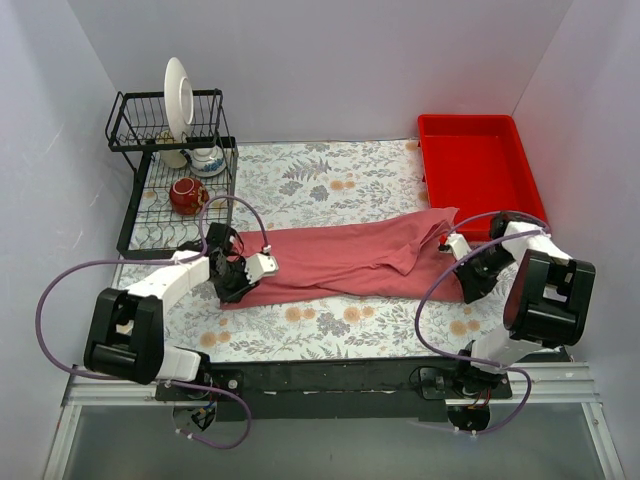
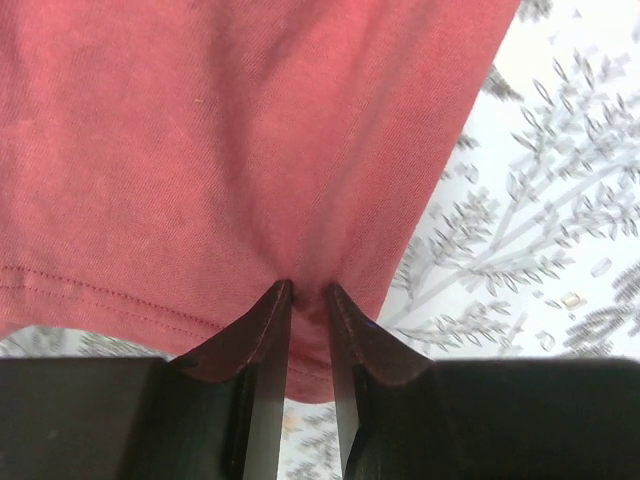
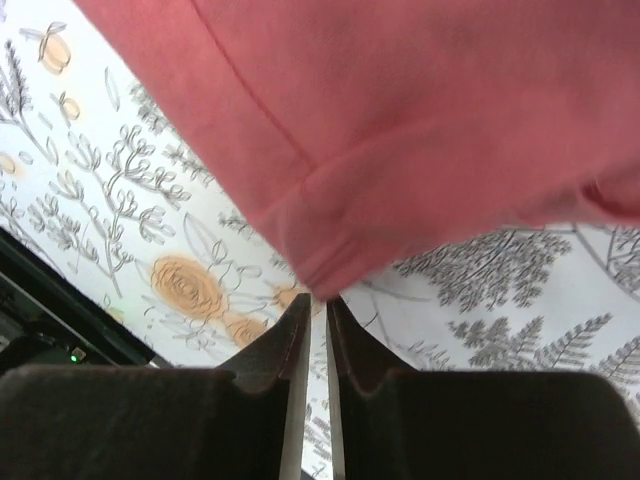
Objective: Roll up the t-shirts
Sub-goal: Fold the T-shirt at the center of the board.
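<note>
While the dusty-red cotton t-shirt (image 1: 350, 258), folded into a long band, lies across the floral bench (image 1: 330, 325), its ends are pinched by the closed left tool (image 2: 308, 290) and right tool (image 3: 313, 300); rolling is judged unstarted, requiring one end turned over next.

Item 1, top view: bright, even, diffuse light bouncing off the pale walls (image 1: 330, 60). I see short, soft shadows under the arms and along the shirt (image 1: 340, 262). The tray (image 1: 470, 160) reads heavily saturated.

Item 2, left wrist: dimmer. The shirt looks dull and shaded, the print on the cloth (image 2: 540, 230) is washed out and soft, and the fingers (image 2: 250, 340) are near-black (hardly any detail).

Item 3, right wrist: brighter and pinker. The shirt is blurred close to the lens, the print sharper, the fingers dark again.
</note>
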`<state>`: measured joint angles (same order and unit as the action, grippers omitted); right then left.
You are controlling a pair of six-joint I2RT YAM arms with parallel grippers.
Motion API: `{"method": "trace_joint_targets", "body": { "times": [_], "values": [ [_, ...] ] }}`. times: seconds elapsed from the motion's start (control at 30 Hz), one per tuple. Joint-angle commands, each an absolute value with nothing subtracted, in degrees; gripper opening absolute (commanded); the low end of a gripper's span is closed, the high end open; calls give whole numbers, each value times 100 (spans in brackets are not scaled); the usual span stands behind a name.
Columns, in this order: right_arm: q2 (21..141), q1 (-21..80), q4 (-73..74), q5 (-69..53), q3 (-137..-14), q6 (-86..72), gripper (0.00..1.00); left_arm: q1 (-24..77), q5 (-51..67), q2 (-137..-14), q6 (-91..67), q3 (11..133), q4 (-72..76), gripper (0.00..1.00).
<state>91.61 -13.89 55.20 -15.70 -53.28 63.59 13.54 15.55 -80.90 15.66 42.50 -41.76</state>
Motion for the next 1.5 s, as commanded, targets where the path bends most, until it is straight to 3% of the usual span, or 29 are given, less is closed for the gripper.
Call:
{"method": "trace_joint_targets", "body": {
  "times": [0.0,0.43,0.57,0.6,0.67,0.77,1.1,1.33,1.47],
  "values": [
    [8658,-1441,6185,-1301,-5168,7092,17,1327,1274,-7726,1564,3674,-5132,20],
    [7919,-1644,7057,-1186,-5079,7699,12,1081,686,-6215,2917,3129,-5950,18],
    [7971,-1644,7303,-1633,-5648,7629,21,879,519,-6082,2963,3111,-5661,20],
    [7989,-1635,7312,-1757,-5825,7638,24,879,571,-6117,2884,3207,-5608,26],
    [8076,-1565,7260,-2133,-6360,7542,35,870,974,-6327,2559,3777,-5616,30],
    [8418,-1249,7251,-2390,-6740,7217,44,870,1493,-6774,2146,4577,-5730,38],
    [9369,-343,7347,-2680,-7023,6767,47,870,2170,-7559,1275,5642,-6213,40],
    [9729,-343,7462,-2233,-6451,7013,50,870,1522,-7207,1853,5020,-6557,36],
    [9940,-299,7488,-2215,-6443,7031,57,870,1336,-7426,1934,4843,-6513,36]
  ]
}}
